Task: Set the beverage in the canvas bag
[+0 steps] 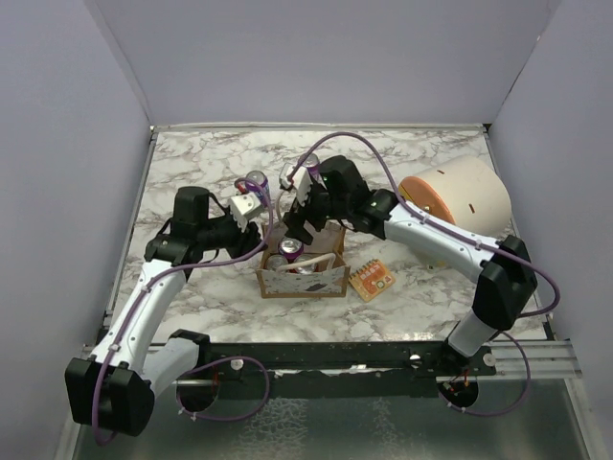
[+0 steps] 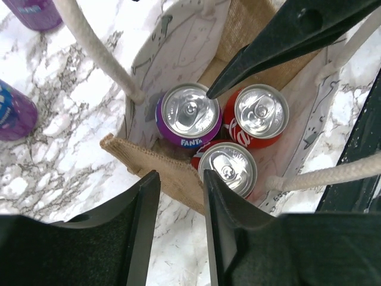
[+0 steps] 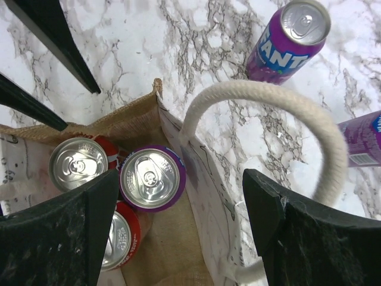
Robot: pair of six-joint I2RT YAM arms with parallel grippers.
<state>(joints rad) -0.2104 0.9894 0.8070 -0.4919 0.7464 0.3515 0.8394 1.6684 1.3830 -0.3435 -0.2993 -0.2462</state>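
The canvas bag [image 1: 303, 284] stands open at the table's middle front. In it stand a purple Fanta can [image 2: 189, 113] and two red cans [image 2: 261, 114], [image 2: 227, 168]. My left gripper [image 2: 181, 176] is open a little, its tips over the bag's burlap wall [image 2: 149, 159]. My right gripper [image 3: 181, 185] is wide open above the bag [image 3: 128, 122]. The purple can [image 3: 152, 179] is by its left finger and a rope handle [image 3: 262, 95] loops past its right one. In the top view the left gripper [image 1: 254, 233] is at the bag's left edge and the right gripper [image 1: 305, 222] is over the bag.
Two more purple cans [image 1: 256, 182], [image 1: 308, 165] stand on the marble behind the bag; the right wrist view shows them too [image 3: 292, 39], [image 3: 363, 140]. An orange snack packet [image 1: 372, 279] lies right of the bag. A big tan cylinder [image 1: 455, 196] lies at the right.
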